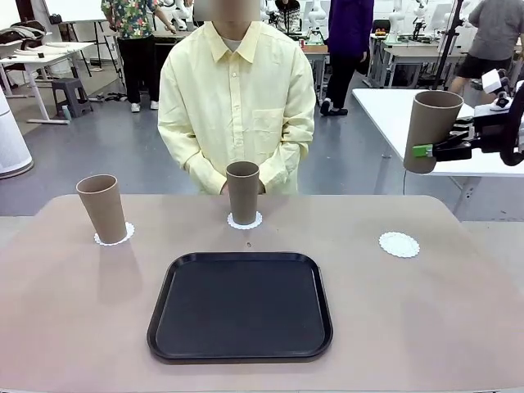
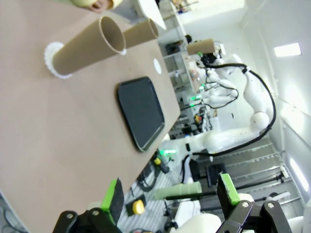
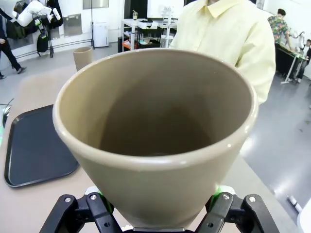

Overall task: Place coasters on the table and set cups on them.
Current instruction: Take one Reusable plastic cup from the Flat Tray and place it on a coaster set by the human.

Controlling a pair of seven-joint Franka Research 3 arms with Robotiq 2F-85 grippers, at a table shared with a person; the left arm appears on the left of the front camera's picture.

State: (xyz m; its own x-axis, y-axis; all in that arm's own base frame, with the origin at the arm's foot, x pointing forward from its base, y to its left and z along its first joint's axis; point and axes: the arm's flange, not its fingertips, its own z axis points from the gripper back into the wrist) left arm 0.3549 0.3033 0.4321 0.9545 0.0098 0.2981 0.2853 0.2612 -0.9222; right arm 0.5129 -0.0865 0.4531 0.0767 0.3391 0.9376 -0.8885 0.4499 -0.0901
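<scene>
Two brown cups stand on doily coasters on the tan table (image 1: pixel 74 327): one cup (image 1: pixel 102 209) on the left coaster (image 1: pixel 114 238), one cup (image 1: pixel 243 192) on the middle coaster (image 1: pixel 245 221) in front of the person. A third coaster (image 1: pixel 399 244) lies bare at the right. My right gripper (image 1: pixel 425 151) is shut on a third cup (image 1: pixel 431 127), held upright in the air above the table's right part. In the right wrist view that cup (image 3: pixel 155 131) sits between the green pads (image 3: pixel 216 192). My left gripper (image 2: pixel 170 194) is open with nothing in it, off the table's near-left side.
A black tray (image 1: pixel 240 305) with nothing on it lies in the middle near the front edge. The person (image 1: pixel 237 98) stands at the far side with hands clasped behind the middle cup. A white-topped table (image 1: pixel 385 106) stands beyond the right edge.
</scene>
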